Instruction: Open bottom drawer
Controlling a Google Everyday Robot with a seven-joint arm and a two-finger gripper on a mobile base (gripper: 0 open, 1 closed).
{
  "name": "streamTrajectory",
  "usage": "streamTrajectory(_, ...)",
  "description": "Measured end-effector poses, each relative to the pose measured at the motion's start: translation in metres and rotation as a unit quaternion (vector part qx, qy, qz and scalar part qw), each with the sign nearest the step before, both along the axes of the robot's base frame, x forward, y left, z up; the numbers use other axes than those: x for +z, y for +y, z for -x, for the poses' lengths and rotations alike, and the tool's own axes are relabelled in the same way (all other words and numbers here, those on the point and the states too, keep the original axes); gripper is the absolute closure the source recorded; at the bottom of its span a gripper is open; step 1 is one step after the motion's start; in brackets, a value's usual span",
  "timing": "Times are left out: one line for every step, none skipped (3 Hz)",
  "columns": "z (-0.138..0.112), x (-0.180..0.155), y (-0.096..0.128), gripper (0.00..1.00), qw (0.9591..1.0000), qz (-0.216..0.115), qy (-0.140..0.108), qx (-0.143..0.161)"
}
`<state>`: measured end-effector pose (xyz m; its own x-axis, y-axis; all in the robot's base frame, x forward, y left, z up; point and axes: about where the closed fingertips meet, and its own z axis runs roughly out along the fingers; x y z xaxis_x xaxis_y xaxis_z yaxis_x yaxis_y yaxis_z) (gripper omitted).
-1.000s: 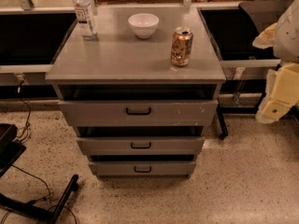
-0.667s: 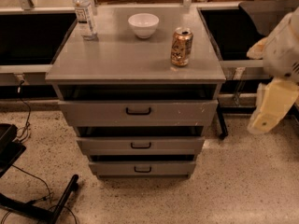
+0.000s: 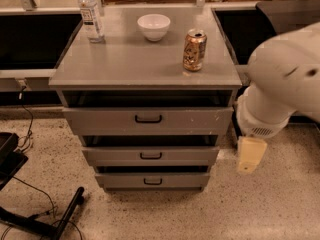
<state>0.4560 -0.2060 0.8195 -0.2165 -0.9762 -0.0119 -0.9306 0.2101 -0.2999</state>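
I see the bottom drawer (image 3: 170, 180) at the foot of the cabinet (image 3: 135, 59), front facing me, long axis running left to right: a plain grey panel with a small black handle (image 3: 152, 181). The gripper (image 3: 250, 155) hangs right of the cabinet; I cannot tell its state

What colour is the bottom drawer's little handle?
Black handle on the grey bottom drawer, seen in camera view. The gripper hangs right of it.
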Motion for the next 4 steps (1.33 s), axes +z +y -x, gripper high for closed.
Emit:
streamTrajectory(-0.011,-0.069,-0.002,0.0,0.9998,0.014,0.009,0.014)
streamTrajectory(-0.01,-0.119,-0.004,0.0,0.9997,-0.018,0.014,-0.003)
streamTrajectory(-0.014,-0.123,-0.002,0.0,0.9996,-0.026,0.007,-0.003)
streamTrajectory(-0.014,-0.123,0.0,0.0,0.9995,-0.031,-0.002,-0.002)
